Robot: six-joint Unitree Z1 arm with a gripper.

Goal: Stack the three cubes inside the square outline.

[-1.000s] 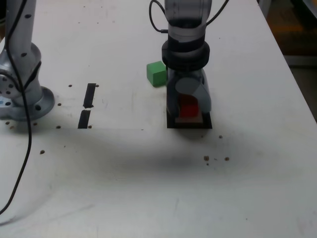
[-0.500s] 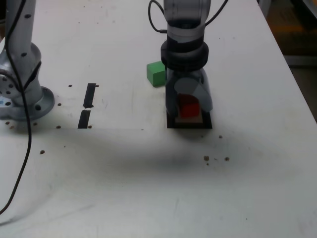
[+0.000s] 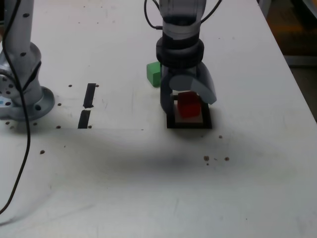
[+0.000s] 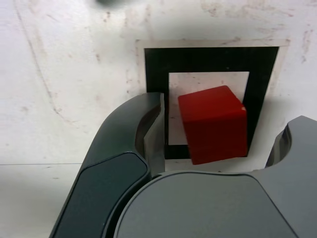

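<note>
The red cube (image 3: 188, 105) rests on the table inside the square outline (image 3: 188, 124), slightly turned against the tape. My gripper (image 3: 187, 100) hangs directly over it, open, one finger on each side, with gaps to the cube. In the wrist view the red cube (image 4: 213, 124) covers part of the square outline (image 4: 208, 59), and the gripper (image 4: 224, 120) straddles it, the dark fingers (image 4: 148, 131) not touching it. The green cube (image 3: 153, 73) lies just behind the square toward the exterior view's left, partly hidden by the arm. The yellow cube is out of view.
A second arm's grey base (image 3: 22, 96) stands at the exterior view's left, with a black cable (image 3: 22, 158) trailing forward. Two short black tape strips (image 3: 89, 95) lie between that base and the square. The table's edge (image 3: 297, 84) runs down the right.
The jaws have spread and the gripper has lifted slightly. The red cube it held now rests free inside the square.
</note>
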